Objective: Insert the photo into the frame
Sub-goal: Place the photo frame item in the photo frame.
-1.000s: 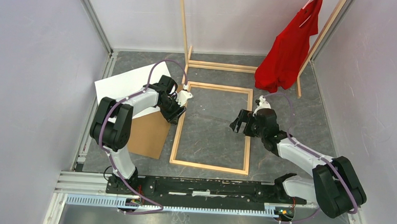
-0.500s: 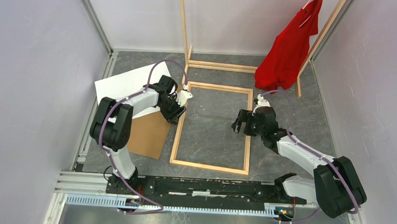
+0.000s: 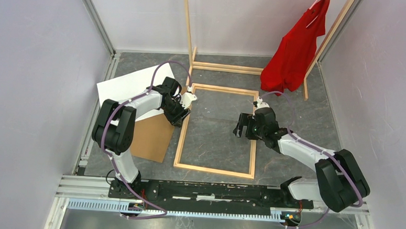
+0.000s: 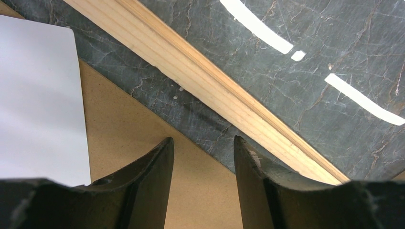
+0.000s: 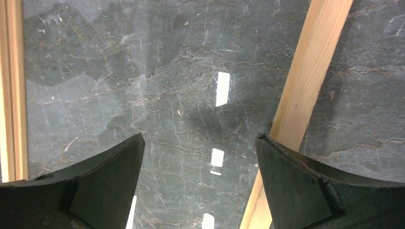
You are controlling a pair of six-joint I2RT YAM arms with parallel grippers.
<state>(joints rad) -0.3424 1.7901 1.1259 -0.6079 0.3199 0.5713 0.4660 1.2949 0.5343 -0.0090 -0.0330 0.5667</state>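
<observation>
Right hand (image 5: 200,138) further inward — thin pale-wood frame (image 5: 310,86)

Frame (image 3: 213,170) is light natural wood with fine straight grain; photo (image 3: 126,84) shows a plain white face; backing board (image 3: 152,138) is matt brown; table (image 3: 218,131) is dark grey, marbled with pale veins; shirt (image 3: 296,51) is solid red.

Photo (image 3: 129,84) on backing board (image 3: 152,140), left of frame (image 3: 214,171); clothes rack (image 3: 188,24) behind frame.
</observation>
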